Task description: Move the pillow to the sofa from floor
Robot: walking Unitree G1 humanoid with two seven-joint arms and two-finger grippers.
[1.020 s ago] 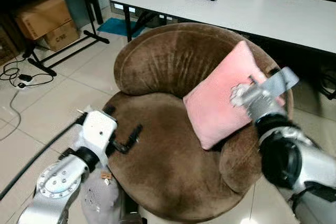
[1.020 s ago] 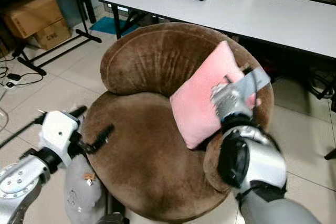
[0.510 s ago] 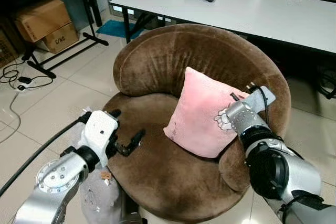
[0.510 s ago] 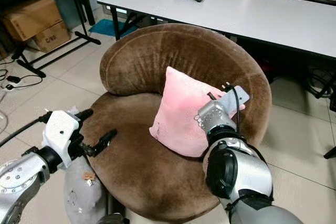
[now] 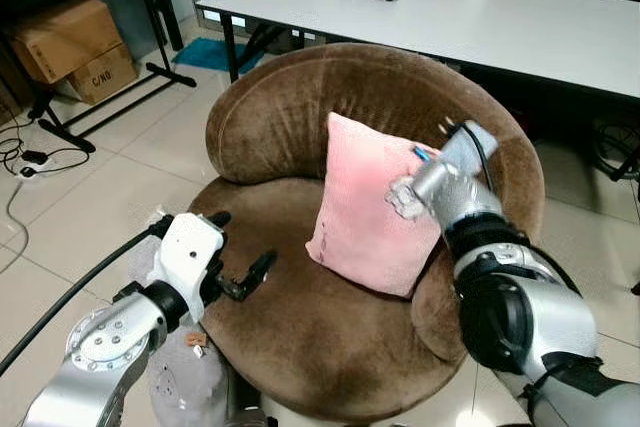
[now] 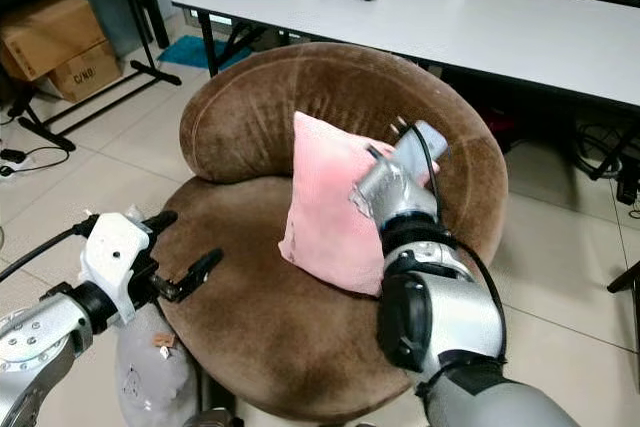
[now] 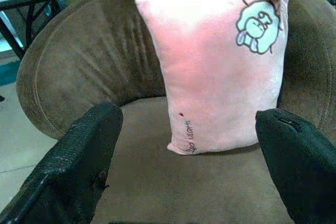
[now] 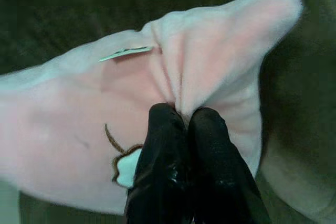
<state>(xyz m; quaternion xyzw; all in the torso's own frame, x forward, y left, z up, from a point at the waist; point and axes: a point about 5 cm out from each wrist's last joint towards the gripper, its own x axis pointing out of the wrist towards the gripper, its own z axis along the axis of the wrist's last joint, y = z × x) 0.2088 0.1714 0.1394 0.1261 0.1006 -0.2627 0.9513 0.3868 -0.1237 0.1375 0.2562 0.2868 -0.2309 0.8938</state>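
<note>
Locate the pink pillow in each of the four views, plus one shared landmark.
Left eye: pillow centre, upright on the brown sofa.
Right eye: pillow centre, same pose.
Left wrist: pillow upper middle, cartoon print visible.
Right wrist: pillow corner pinched by right tool.
Landmark: sofa backrest.

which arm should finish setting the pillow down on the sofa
Right. The right gripper is already pinched shut on the pillow near its top corner, and the pillow stands on the sofa seat. The left gripper hangs open, apart from the pillow.

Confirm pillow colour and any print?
Pink pillow with a pale cartoon animal print and small dark lettering; clearest in the left wrist view.
</note>
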